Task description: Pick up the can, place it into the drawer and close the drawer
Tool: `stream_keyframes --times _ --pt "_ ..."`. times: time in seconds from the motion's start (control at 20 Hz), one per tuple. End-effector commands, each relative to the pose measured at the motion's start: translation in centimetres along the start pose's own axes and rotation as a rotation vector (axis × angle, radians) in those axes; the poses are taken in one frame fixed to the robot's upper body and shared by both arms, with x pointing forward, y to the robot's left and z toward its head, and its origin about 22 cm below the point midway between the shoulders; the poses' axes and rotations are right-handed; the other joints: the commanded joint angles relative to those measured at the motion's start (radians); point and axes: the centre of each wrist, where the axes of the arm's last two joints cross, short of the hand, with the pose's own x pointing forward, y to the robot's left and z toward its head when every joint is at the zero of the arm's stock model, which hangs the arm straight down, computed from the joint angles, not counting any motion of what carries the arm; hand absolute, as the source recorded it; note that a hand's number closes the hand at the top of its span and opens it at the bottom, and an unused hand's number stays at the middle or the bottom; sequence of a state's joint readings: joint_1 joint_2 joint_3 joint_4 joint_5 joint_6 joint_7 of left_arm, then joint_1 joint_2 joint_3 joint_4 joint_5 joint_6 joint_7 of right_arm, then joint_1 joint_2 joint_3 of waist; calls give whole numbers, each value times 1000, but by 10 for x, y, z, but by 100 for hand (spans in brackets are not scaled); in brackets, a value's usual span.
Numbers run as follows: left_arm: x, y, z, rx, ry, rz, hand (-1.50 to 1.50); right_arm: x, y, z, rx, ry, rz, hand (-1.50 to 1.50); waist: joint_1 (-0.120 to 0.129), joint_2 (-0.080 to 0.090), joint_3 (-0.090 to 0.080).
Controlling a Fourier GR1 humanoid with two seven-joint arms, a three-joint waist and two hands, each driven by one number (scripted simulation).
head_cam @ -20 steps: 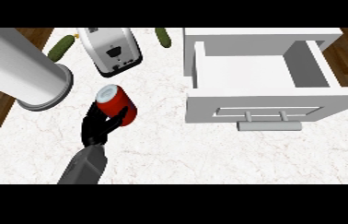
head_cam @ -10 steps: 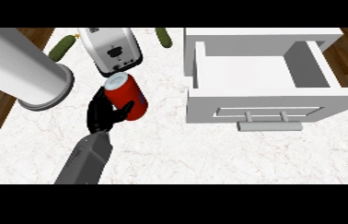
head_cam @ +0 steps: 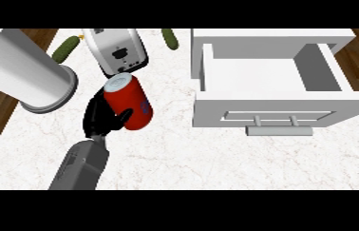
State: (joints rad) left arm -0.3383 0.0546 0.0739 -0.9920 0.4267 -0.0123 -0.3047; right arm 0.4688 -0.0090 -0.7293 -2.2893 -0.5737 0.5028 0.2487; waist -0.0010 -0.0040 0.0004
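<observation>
White marble counter (head_cam: 210, 158): toaster (head_cam: 119, 52), two cucumbers (head_cam: 67, 48).

Bright, even light covers the white marble counter (head_cam: 210, 154); the open white drawer (head_cam: 266, 104) at upper right has grey-shaded inner walls.

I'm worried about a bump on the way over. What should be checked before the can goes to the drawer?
1. Left hand curled round the can: ok.
2. Can upright: not ok, it tilts.
3. Can lifted off the counter: cannot tell.
4. Drawer open: ok.
5. Counter between can and drawer free of things: ok.
6. Can apart from the white appliance behind it: cannot tell.
</observation>
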Motion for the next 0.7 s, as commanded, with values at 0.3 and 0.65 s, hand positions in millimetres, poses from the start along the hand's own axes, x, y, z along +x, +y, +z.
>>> stream_keyframes --times 0.3,0.65 --pt "70 -59 0 -95 -68 -70 150 -4 3 -2 7 2 9 -150 2 0 0" --pt "124 -108 -23 -101 -95 -98 150 -3 6 2 -6 10 -10 -150 -5 1 0"
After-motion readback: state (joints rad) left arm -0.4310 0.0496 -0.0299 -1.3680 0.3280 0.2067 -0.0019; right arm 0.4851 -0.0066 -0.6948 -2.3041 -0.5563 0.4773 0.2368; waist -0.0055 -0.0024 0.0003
